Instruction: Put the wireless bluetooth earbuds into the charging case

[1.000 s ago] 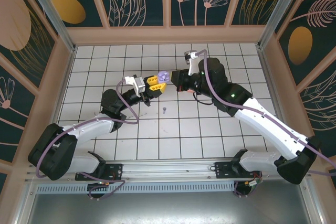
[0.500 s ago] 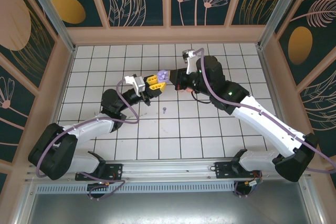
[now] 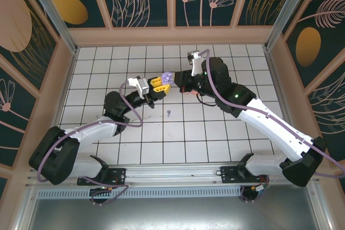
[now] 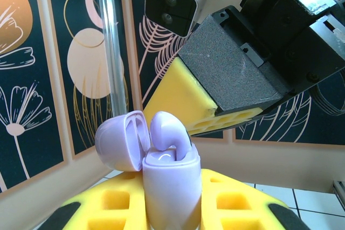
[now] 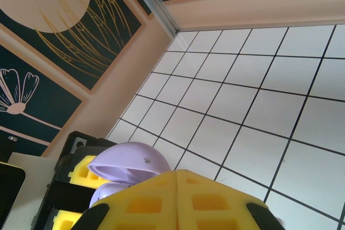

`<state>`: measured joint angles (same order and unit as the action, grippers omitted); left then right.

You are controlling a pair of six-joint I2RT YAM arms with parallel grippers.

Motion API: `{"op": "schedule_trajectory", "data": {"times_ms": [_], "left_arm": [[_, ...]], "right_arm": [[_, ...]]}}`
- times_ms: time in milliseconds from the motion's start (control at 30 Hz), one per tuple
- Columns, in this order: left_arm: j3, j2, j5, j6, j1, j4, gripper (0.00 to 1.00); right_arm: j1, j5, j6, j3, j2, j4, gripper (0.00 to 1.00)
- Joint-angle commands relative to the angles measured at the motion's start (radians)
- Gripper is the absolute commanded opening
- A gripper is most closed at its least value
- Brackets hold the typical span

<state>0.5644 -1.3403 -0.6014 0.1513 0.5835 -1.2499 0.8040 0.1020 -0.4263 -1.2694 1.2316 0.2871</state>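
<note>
my left gripper (image 3: 159, 84) stays clamped on the lilac charging case (image 4: 171, 184), its lid open. one lilac earbud (image 4: 168, 130) stands proud of its socket and, i judge, needs pressing home. a second earbud (image 3: 169, 113) waits on the tiles (image 3: 215, 133). the right gripper (image 3: 177, 81), fingers together with nothing visible between them, has edged closer than a second ago.

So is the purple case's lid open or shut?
Open: the lid is swung back to the side of the case, with an earbud sticking up inside.
</note>
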Motion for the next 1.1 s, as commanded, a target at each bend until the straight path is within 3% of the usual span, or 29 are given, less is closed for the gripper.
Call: {"op": "schedule_trajectory", "data": {"times_ms": [0,733,1067], "left_arm": [[0.032,-0.008,-0.030,0.008,0.006,-0.011,0.00],[0.032,-0.017,-0.032,0.004,0.005,0.000,0.00],[0.039,-0.006,0.011,-0.010,0.005,0.038,0.00]], "right_arm": [[0.006,0.013,-0.005,-0.039,0.011,-0.048,0.08],[0.038,0.035,0.009,-0.092,0.045,-0.042,0.08],[0.041,-0.103,-0.003,-0.066,-0.011,0.000,0.08]]}}
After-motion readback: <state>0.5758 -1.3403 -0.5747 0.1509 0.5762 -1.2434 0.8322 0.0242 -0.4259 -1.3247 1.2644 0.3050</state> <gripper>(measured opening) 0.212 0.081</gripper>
